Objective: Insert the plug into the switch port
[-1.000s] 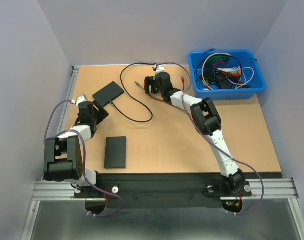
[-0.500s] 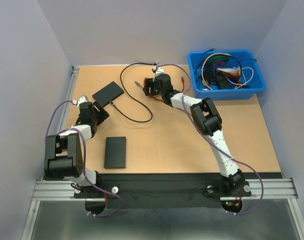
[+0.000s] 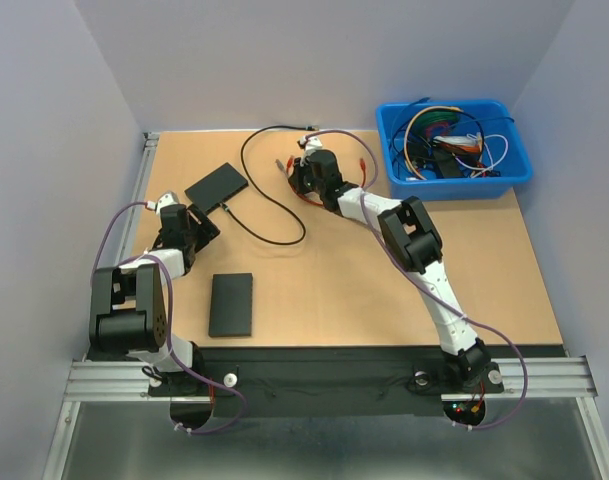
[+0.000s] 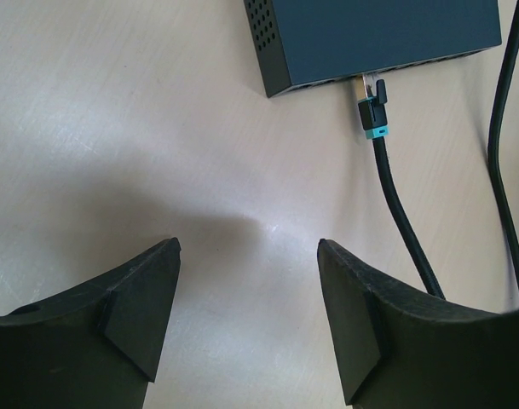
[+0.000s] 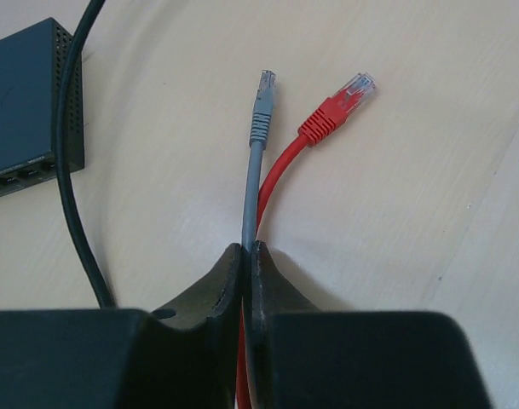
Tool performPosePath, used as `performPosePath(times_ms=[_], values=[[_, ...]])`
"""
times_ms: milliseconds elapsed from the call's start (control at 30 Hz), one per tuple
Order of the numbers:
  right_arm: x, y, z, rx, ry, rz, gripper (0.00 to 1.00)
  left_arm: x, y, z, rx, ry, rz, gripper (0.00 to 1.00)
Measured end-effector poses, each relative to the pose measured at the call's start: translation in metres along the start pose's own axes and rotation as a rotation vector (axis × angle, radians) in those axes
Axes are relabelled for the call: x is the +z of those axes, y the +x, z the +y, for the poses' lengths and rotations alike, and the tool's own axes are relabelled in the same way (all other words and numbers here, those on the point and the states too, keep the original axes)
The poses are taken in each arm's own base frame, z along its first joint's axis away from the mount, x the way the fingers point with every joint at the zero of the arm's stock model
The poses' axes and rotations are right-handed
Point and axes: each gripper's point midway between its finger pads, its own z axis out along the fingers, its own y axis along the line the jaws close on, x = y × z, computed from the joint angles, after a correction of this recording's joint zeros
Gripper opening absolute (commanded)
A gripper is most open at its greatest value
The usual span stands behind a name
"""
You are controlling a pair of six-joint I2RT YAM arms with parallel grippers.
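"Since the tan wooden bench [image 3: 384, 290] carries everything, what is the biggest thing on it?"

"A blue plastic bin [image 3: 514, 175] at the far right corner, heaped with coloured wires. Then two dark slabs on the left. A flat black rectangular box [image 3: 231, 304] lies alone near the front, and the flat black network switch [image 3: 216, 185] sits farther back, set at an angle."

"And the arms?"

"The left fingers [image 4: 140, 307] hover near the switch's ported edge. They are spread wide, with bare bench between them, and hold nothing. The right arm reaches to the back middle, where the right fingers [image 5: 229, 273] are pressed together on a thin grey cable [image 5: 253, 187]."

"Other cables?"

"A long black cable [image 4: 400, 213] loops over the back of the bench and ends at the switch. Its black plug with a teal band [image 4: 374, 115] has its tip at one port, though I cannot tell whether it is fully seated. A red cable [image 5: 276, 179] runs beside the grey one, touching it by the fingers."

"Where is the plug for the task?"

"The grey plug [image 5: 263, 89] sticks out ahead of the right fingers, apart from the switch and in no port. A red plug [image 5: 340, 102] lies just beside it."
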Motion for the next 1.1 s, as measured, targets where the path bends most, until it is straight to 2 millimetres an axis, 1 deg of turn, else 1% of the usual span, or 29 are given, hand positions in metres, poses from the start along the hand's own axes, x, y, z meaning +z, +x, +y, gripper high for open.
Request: performPosePath(times_ms=[100,200,267,367,433,467,500,533,567,600,633,667,700,767,800,833,933,967,1000,1067,1100], values=[[0.000,0.001,0.000,-0.004,0.000,0.001,0.00,0.000,0.001,0.000,0.003,0.000,0.003,0.76],[-0.005,0.005,-0.003,-0.018,0.013,0.014,0.01,0.001,0.003,0.001,0.005,-0.001,0.008,0.76],[-0.012,0.006,-0.006,-0.031,0.025,0.024,0.00,0.002,0.003,0.001,0.006,-0.003,0.010,0.76],[-0.031,-0.002,-0.007,-0.062,0.049,0.027,0.00,0.002,0.004,0.002,0.006,-0.004,0.014,0.76],[-0.050,-0.022,-0.007,-0.086,0.069,0.004,0.00,0.002,0.004,0.002,0.006,-0.004,0.014,0.76],[-0.068,-0.034,-0.007,-0.104,0.086,-0.009,0.00,0.002,0.005,0.002,0.007,-0.005,0.015,0.76],[-0.078,-0.045,-0.005,-0.113,0.093,-0.025,0.01,0.002,0.005,0.002,0.007,-0.004,0.015,0.76],[-0.097,-0.069,-0.003,-0.132,0.109,-0.067,0.00,0.002,0.005,0.002,0.007,-0.004,0.015,0.76],[-0.109,-0.086,0.000,-0.137,0.116,-0.101,0.00,0.002,0.005,0.002,0.008,-0.005,0.015,0.76],[-0.127,-0.112,0.003,-0.145,0.128,-0.154,0.01,0.002,0.005,0.002,0.008,-0.004,0.015,0.76],[-0.151,-0.144,0.008,-0.149,0.144,-0.229,0.00,0.002,0.005,0.002,0.009,-0.004,0.015,0.76],[-0.170,-0.168,0.011,-0.157,0.156,-0.285,0.00,0.002,0.005,0.002,0.009,-0.004,0.016,0.76],[-0.195,-0.199,0.015,-0.159,0.170,-0.361,0.00,0.002,0.005,0.002,0.010,-0.005,0.016,0.76],[-0.236,-0.243,0.022,-0.156,0.190,-0.479,0.00,0.002,0.005,0.002,0.010,-0.004,0.015,0.76],[-0.266,-0.272,0.026,-0.149,0.206,-0.564,0.00,0.002,0.005,0.002,0.011,-0.004,0.016,0.76],[-0.288,-0.293,0.028,-0.141,0.221,-0.628,0.01,0.002,0.005,0.002,0.012,-0.004,0.016,0.76],[-0.345,-0.335,0.031,-0.114,0.264,-0.775,0.00,0.002,0.005,0.002,0.013,-0.005,0.018,0.76],[-0.360,-0.343,0.031,-0.104,0.275,-0.809,0.00,0.002,0.005,0.002,0.013,-0.004,0.019,0.76],[-0.374,-0.346,0.031,-0.096,0.281,-0.831,0.00,0.002,0.005,0.002,0.013,-0.003,0.019,0.76],[-0.396,-0.346,0.032,-0.091,0.278,-0.853,0.00,0.002,0.006,0.002,0.013,-0.004,0.019,0.76],[-0.401,-0.343,0.034,-0.090,0.265,-0.852,0.00,0.002,0.005,0.002,0.013,-0.003,0.019,0.76]])
